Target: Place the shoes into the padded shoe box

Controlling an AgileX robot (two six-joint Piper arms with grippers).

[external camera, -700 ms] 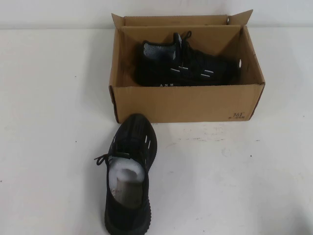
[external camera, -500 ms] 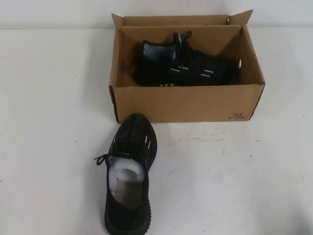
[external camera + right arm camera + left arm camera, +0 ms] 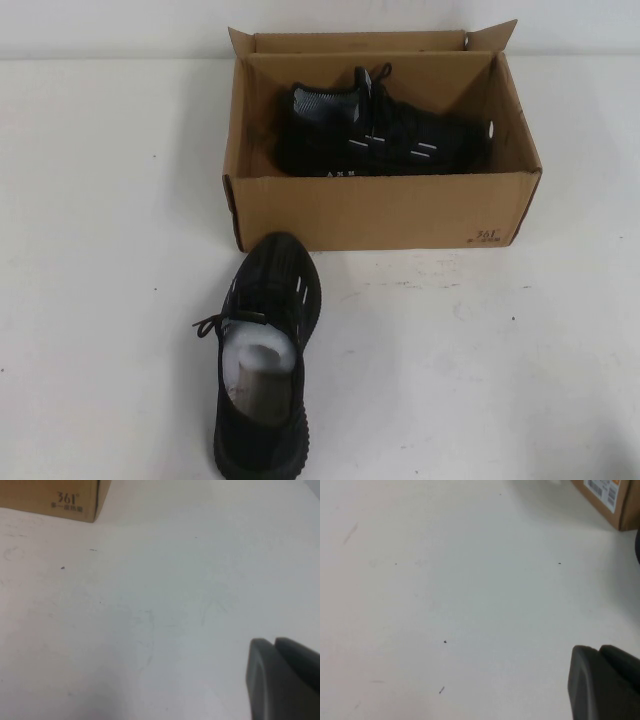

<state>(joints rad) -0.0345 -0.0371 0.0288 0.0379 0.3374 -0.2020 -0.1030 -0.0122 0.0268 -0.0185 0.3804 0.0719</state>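
Two black knit shoes appear in my high view. One shoe [image 3: 375, 135] lies inside the padded shoe box [image 3: 380, 212], lengthwise along its far wall, grey heel lining toward the robot's left and toe toward the right, white dash marks showing on its side. The second shoe [image 3: 262, 350] stands on the white table [image 3: 500, 350] outside the box, just beside the near wall at the box's left front corner. Its toe points at the box and its heel points back toward the robot; white stuffing fills its opening, and its laces trail off to the left.

The box is brown corrugated cardboard, open at the top, with short flaps raised at the far corners and a small "361" print at the near right corner. That printed corner [image 3: 50, 500] also shows in my right wrist view, and a corner bearing a white label [image 3: 607, 500] shows in my left wrist view.

Neither arm enters the high view. The left gripper [image 3: 605, 682] shows only as a dark edge in its own wrist view, over bare table well apart from the box corner; it is shut. The right gripper [image 3: 282, 677] shows likewise as a dark edge over bare table, away from the printed corner, and it too is shut.
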